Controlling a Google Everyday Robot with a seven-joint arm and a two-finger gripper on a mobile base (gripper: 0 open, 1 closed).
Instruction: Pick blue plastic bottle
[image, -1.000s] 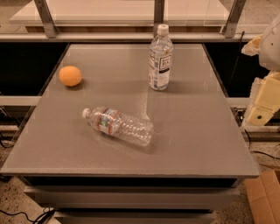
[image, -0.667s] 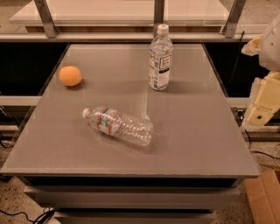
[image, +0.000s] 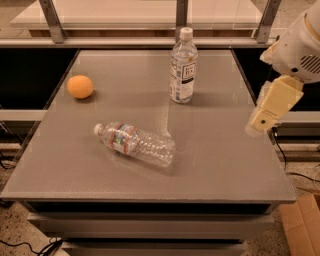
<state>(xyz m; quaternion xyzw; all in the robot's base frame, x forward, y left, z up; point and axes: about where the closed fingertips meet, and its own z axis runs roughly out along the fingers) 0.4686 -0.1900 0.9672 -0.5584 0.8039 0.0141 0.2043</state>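
Blue plastic bottle (image: 183, 67) stands upright w/ white cap on, at the far middle of the worktop (image: 220, 155), dark label facing you, nothing touching it. Change vs. a sec ago: the claw (image: 261, 121) has slid in from the right, so its cream housing now hangs over the worktop's right edge rather than out beside it; bottle, orange (image: 80, 86) and ribbed bottle (image: 135, 144) haven't budged. My read: approach has only just begun. You're still well apart from the target, no contact, and the claw sits to the right of it and nearer the camera, so it needs to go left and further back before any grasp. Ribbed bottle lies on its side near the worktop's middle, cap to the left, well clear of that path; orange is far left, not a concern. Hard to make out: you can't tell whether the claw is released or clenched, since only the housing's outer side shows and its business end is a pale blur. Arm is cut off at the frame's right edge, so wrist angle is a guess. Label text on the target isn't legible, and its back side is hidden.
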